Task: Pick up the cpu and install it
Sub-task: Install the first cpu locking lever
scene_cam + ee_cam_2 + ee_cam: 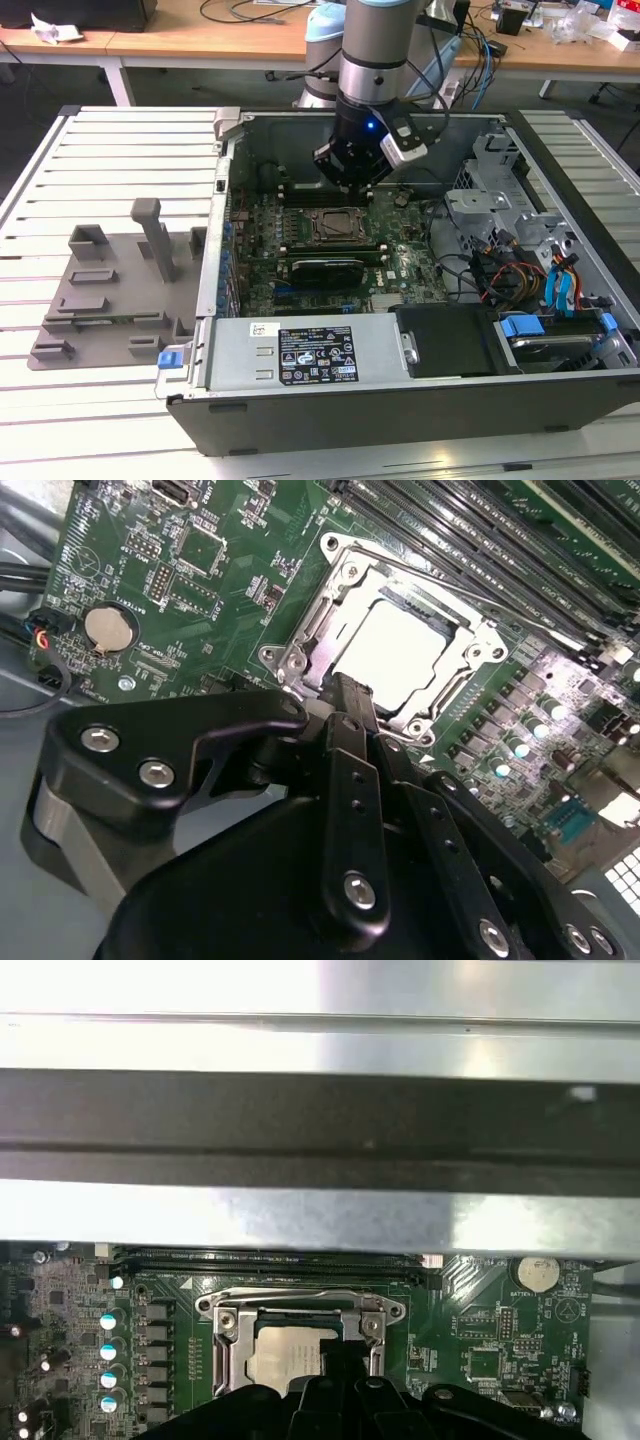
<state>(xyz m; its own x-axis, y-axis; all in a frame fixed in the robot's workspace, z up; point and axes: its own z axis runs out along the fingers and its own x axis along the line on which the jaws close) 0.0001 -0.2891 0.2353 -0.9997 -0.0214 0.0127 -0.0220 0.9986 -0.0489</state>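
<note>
The cpu (405, 650) is a pale silvery square lying flat inside the metal-edged socket frame (300, 645) on the green motherboard. It also shows in the first wrist view (285, 1352) and, small, in the exterior view (335, 222). My gripper (345, 695) hangs just above the socket's far edge, its black fingers together with nothing between them. In the first wrist view the gripper (333, 1360) covers part of the chip. In the exterior view the gripper (352, 183) is low inside the open computer case, over the socket.
Memory slots (480, 540) run beside the socket, and a coin battery (107, 628) sits further off. The case walls (222, 200), drive cages and cables (520, 260) ring the board. A grey tray with upright posts (110, 290) lies at the exterior view's left.
</note>
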